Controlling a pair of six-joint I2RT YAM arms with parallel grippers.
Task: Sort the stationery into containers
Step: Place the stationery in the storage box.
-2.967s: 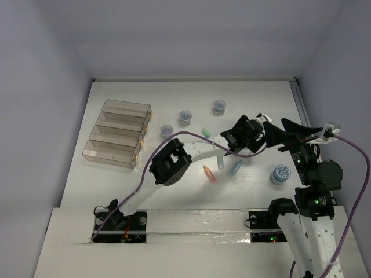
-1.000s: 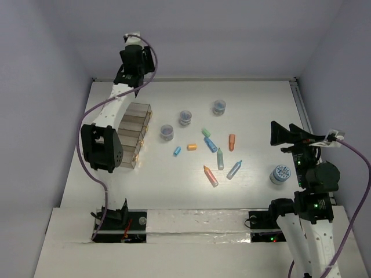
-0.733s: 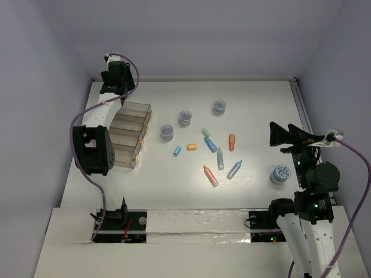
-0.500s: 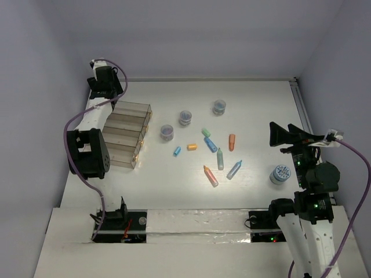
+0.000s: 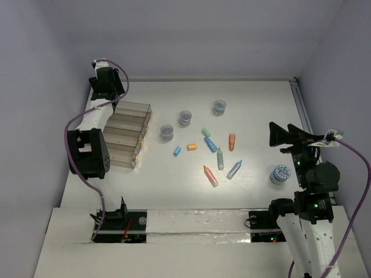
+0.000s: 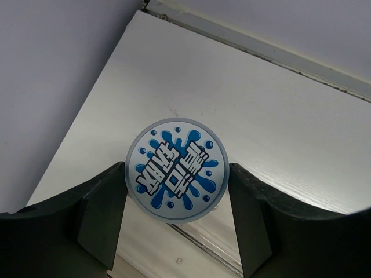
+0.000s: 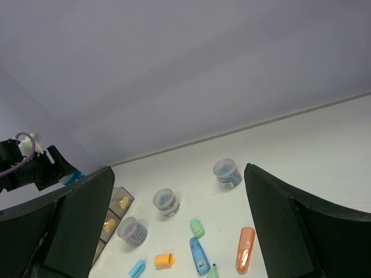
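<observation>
The left gripper has swung from frame centre to the upper left of the top view and has barely moved in the last half-second. It is clamped on a small round blue-grey jar whose flat glossy lid is printed with a blue splash pattern. The jar hangs above the white matte table, by the far end of the stepped block of four clear, brown-tinted plastic trays. Whether it is over the farthest tray cannot be told. Judgement: delivery reached, release pending. The right gripper is spread wide and empty at frame right. Smooth capped plastic markers lie loose mid-frame, unsorted.
</observation>
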